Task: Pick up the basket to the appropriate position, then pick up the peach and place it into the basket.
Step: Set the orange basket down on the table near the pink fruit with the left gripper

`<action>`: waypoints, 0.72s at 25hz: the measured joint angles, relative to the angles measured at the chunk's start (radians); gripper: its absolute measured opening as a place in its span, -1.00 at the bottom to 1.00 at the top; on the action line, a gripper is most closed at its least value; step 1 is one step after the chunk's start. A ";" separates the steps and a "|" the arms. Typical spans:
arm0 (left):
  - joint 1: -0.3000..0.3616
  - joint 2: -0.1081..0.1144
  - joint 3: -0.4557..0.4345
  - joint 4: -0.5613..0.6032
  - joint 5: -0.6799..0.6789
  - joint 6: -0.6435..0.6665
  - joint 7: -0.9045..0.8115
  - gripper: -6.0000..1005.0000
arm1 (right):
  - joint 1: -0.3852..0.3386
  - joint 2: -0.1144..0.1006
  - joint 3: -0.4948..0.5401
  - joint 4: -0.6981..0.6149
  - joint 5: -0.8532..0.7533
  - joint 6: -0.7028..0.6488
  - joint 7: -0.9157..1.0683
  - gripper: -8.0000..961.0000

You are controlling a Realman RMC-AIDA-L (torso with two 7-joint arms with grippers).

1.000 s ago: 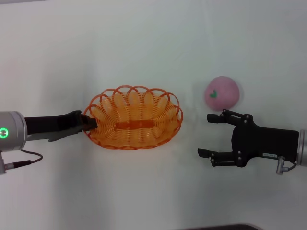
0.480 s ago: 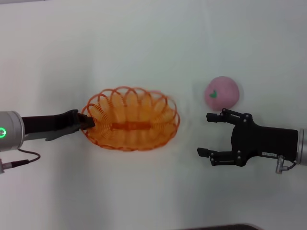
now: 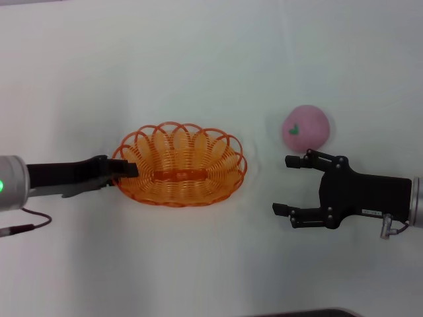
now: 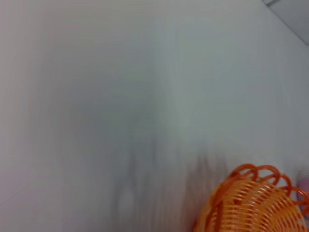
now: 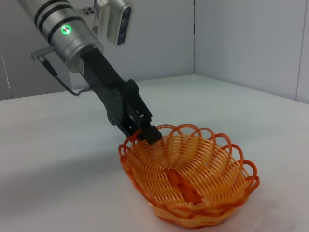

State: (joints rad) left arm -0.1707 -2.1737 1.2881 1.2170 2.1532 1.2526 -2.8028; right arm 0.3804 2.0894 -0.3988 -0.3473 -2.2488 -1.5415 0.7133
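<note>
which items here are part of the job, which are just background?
Job:
- basket, rim being released by left gripper
- peach on the table, outside the basket
- right gripper, open, near the peach

Background:
- white table
- cable by the left arm

The basket (image 3: 180,165) is glossy orange plastic wire, woven in smooth loops. The peach (image 3: 306,128) looks matt pink and smooth. Both claws, left claw (image 3: 125,170) and right claw (image 3: 288,185), are matt black; the bench (image 3: 198,66) is plain white, faintly sheened.
</note>
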 joint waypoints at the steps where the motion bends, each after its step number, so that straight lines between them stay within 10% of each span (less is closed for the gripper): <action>1: -0.007 0.003 -0.026 0.005 -0.001 0.036 0.026 -0.31 | 0.000 0.000 0.000 0.000 0.000 0.000 0.000 0.95; 10: -0.010 0.007 -0.323 0.021 -0.166 0.270 0.385 0.13 | -0.001 0.000 0.002 0.000 0.000 -0.001 0.000 0.95; 18: 0.009 0.009 -0.357 -0.081 -0.256 0.433 0.886 0.32 | 0.000 -0.001 0.009 -0.006 0.000 -0.008 0.007 0.95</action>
State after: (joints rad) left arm -0.1621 -2.1644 0.9306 1.1362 1.8970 1.6859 -1.9164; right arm 0.3804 2.0883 -0.3899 -0.3530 -2.2488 -1.5499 0.7208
